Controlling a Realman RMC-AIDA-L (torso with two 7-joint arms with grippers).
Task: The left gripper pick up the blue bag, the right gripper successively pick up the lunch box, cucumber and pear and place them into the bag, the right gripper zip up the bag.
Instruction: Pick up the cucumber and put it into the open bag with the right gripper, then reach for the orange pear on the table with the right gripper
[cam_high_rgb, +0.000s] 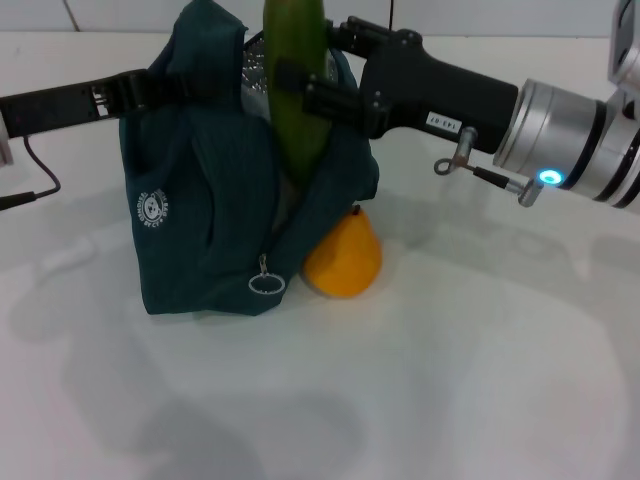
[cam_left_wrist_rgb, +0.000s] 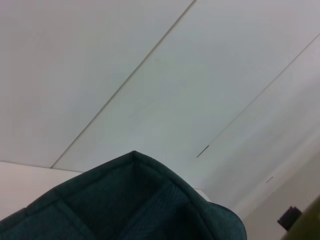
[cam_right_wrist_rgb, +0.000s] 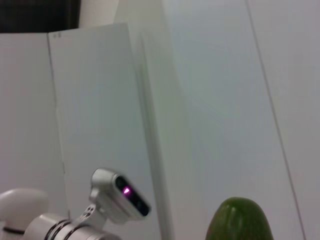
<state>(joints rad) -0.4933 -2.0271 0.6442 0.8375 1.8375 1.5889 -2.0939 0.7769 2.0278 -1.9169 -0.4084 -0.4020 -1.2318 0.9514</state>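
While the cucumber (cam_high_rgb: 296, 90) stands nearly upright with its lower end already down in the mouth of the blue bag (cam_high_rgb: 200, 230), the right gripper (cam_high_rgb: 305, 85) has its jaws pinching it around the middle. The step in hand appears to be lowering it in; done well, that means keeping the cucumber clear of the fabric rim, tilting it so its length lies along the bag, and only letting go once it rests inside. The left gripper (cam_high_rgb: 135, 90) reaches in at the bag's upper edge, seemingly holding it up, with its jaws pressed on the fabric. The cucumber is smooth, thick and dark green; the bag is soft, ribbed teal cloth with a ring zipper pull (cam_high_rgb: 266, 283) and a round white logo (cam_high_rgb: 152, 207). The pear (cam_high_rgb: 345, 260), orange-yellow and wide-based, lies on the white tabletop (cam_high_rgb: 450, 380) touching the bag's lower corner.
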